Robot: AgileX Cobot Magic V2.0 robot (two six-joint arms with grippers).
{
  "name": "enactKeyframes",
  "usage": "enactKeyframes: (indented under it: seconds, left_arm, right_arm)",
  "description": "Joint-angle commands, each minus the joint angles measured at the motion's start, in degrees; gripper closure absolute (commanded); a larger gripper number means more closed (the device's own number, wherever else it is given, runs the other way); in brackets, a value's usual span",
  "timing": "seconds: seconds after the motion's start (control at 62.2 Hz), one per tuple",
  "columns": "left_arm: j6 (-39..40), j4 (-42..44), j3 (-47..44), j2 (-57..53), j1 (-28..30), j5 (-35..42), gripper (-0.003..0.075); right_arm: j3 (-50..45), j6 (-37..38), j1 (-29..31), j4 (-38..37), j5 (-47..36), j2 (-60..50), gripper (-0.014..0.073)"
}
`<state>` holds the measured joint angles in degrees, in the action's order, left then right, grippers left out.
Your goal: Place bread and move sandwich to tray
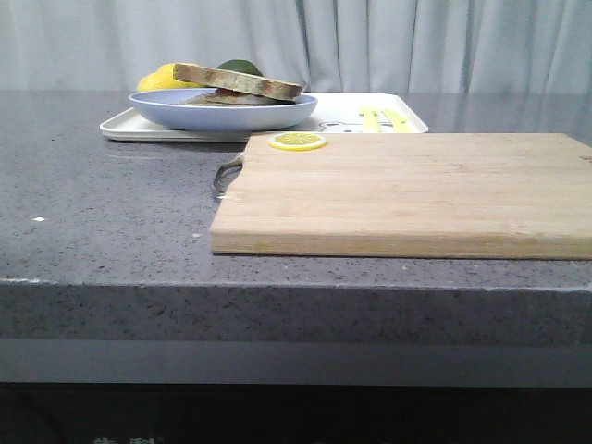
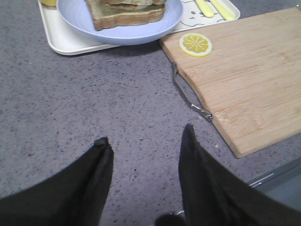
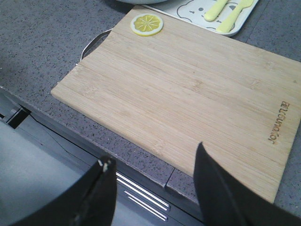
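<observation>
The sandwich (image 2: 126,12), brown-crusted bread slices stacked on a pale blue round plate (image 2: 120,33), already sits on the flat white rectangular tray (image 1: 139,128) at the far left of the grey speckled tabletop (image 1: 111,213). It lies straight ahead of the left hand (image 2: 143,141), whose fingers are about half open and empty, with bare tabletop between. The right hand (image 3: 153,162), also about half open and empty, hangs over the near edge of the light wooden cutting board (image 3: 188,94), farther from the plate. A lemon slice (image 1: 297,141) rests on the board's far left corner, near the plate.
</observation>
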<state>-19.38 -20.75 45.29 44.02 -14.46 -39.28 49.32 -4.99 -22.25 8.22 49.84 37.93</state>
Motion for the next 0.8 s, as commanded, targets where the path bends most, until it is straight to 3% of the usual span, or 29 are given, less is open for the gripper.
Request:
enactKeyframes:
  seconds: [0.0, 0.402, 0.659, 0.788]
  left_arm:
    - [2.6, 2.8, -0.8, -4.6, -0.3, 5.2, 0.0392]
    - [4.5, 5.0, -2.7, -10.4, -0.3, 5.0, 0.0463]
    - [13.2, 16.6, -2.7, -10.4, -0.3, 4.9, 0.0463]
    - [13.4, 17.3, -2.7, -10.4, -0.3, 4.9, 0.0464]
  right_arm:
    - [1.5, -0.4, 0.4, 0.0, -3.5, -0.2, 0.0192]
    - [1.5, -0.4, 0.4, 0.4, -3.5, -0.2, 0.0192]
    - [1.5, -0.4, 0.4, 0.4, -3.5, -0.2, 0.0192]
    - [1.5, -0.4, 0.4, 0.4, -3.5, -0.2, 0.0192]
